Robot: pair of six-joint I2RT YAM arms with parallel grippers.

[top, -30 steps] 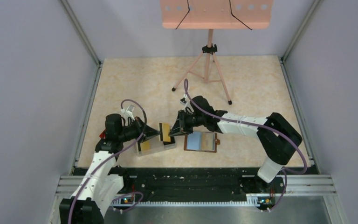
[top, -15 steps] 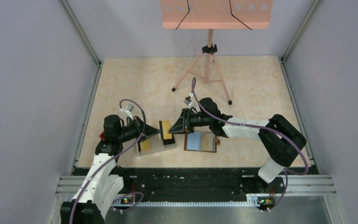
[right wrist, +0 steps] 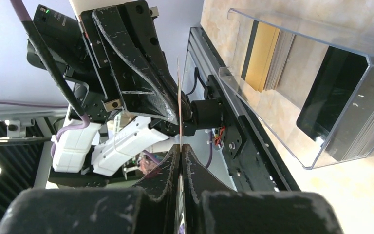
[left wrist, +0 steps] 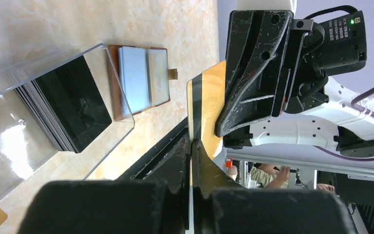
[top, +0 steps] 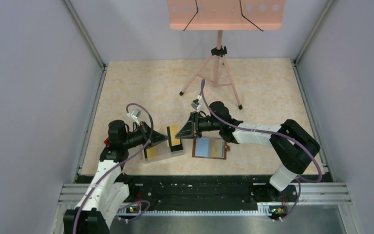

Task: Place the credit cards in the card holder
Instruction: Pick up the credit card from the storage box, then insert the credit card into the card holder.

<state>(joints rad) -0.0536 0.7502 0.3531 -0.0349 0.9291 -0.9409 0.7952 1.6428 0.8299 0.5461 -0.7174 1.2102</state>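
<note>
1. The clear plastic tray (left wrist: pixel 14 146) sits on the table in front of the left arm. It holds a stack of black cards (left wrist: pixel 70 105) and, in its other compartment, a stack of yellow-gold cards (right wrist: pixel 260 56).
2. Just above the tray's far-right corner, one gold card with a black stripe (left wrist: pixel 208 105) is held on edge in the air, clear of the tray.
3. The left gripper (left wrist: pixel 191 144) is clamped on one end of this card, its fingers pressed together on it.
4. The right gripper (right wrist: pixel 180 146) comes at the card from the side away from the tray. Its fingers are closed on the card's other end, so both claws grip the same card.
5. The card holder (top: pixel 209 147) lies open and flat on the table just to the right of the tray, pale blue inside facing up. No card shows in it.
6. Judging by this, the task is at an early stage: the first card appears to be passing between the arms, nothing is in the holder, and both stacks in the tray are left to move.
</note>
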